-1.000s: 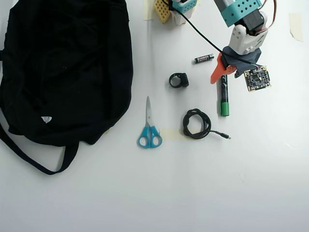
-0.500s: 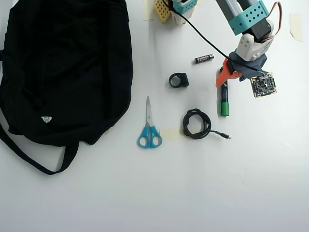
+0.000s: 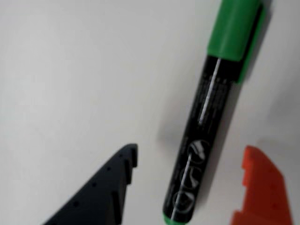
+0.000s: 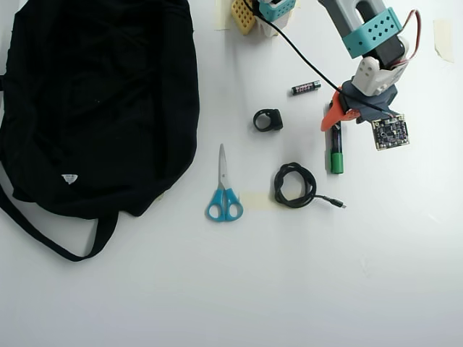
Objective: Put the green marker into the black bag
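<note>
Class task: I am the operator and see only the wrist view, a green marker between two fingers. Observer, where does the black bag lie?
Observer: In the overhead view the black bag fills the upper left, far from the hand.
Operator: What lies between them?
Observer: Blue-handled scissors, a black ring and a coiled black cable.
Operator: Anything near the green marker?
Observer: A small battery lies just up and left of it, apart from it.
</note>
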